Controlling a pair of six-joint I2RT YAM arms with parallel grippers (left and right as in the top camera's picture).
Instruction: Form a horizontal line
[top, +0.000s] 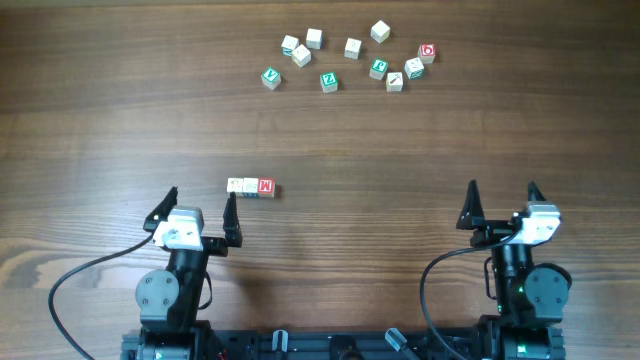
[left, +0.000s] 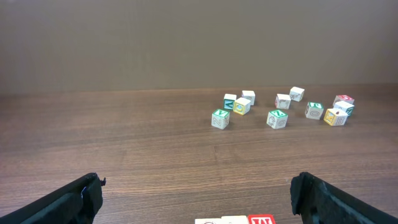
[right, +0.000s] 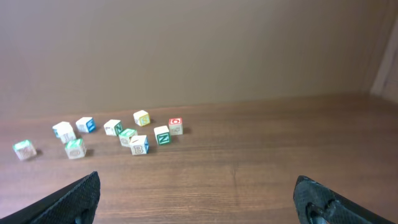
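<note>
Three small pale wooden cubes sit touching in a horizontal row on the table, just ahead of my left gripper (top: 202, 202). The right cube shows a red "M" face (top: 266, 187). The middle cube (top: 250, 186) and the left cube (top: 235, 185) have markings too small to read. Their top edges show at the bottom of the left wrist view, with the red M cube (left: 261, 219) rightmost. My left gripper (left: 198, 199) is open and empty. My right gripper (top: 501, 195) is open and empty at the right, far from the row; it also shows in the right wrist view (right: 202, 199).
Several loose letter cubes lie scattered at the far side of the table, among them green-lettered ones (top: 271, 77) (top: 329, 81) and one with a red round letter (top: 427, 52). They also show in the left wrist view (left: 277, 118) and the right wrist view (right: 138, 144).
</note>
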